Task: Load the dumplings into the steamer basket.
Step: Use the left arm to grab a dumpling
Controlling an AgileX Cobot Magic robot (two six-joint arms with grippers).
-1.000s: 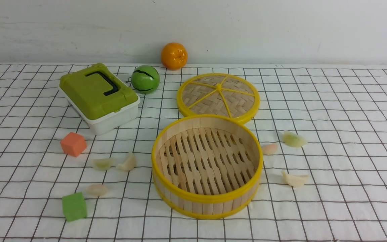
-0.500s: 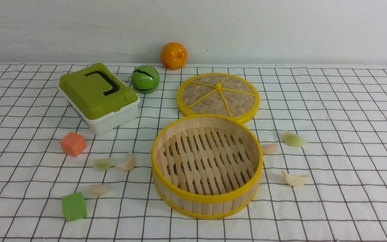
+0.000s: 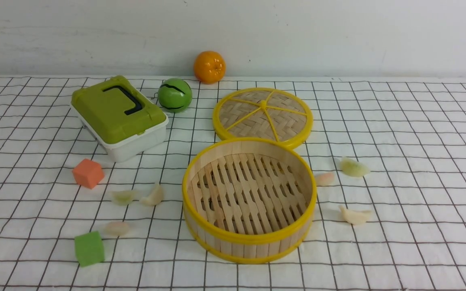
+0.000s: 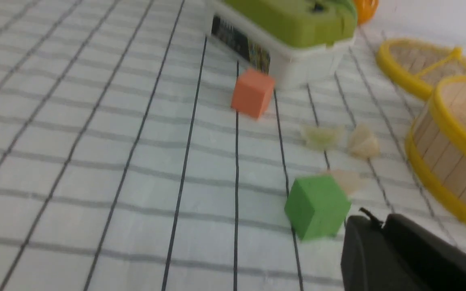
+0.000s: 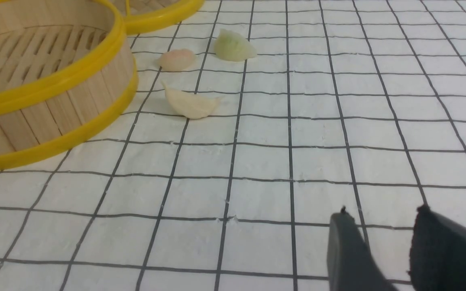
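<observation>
On the bench (image 3: 419, 121) the basket (image 3: 249, 244) stands upright near the middle; the dumplings (image 3: 355, 216) all lie on the bench outside it, three to each side; right jaws parted, holding nothing; left jaws blurred, cannot tell their state.

No word, number or brand can be read in any view. The only print is a dark rectangular label (image 4: 239, 47) with small coloured marks on the side wall of the white plastic box with a green lid (image 4: 293, 24), and it is too blurred to make out.
</observation>
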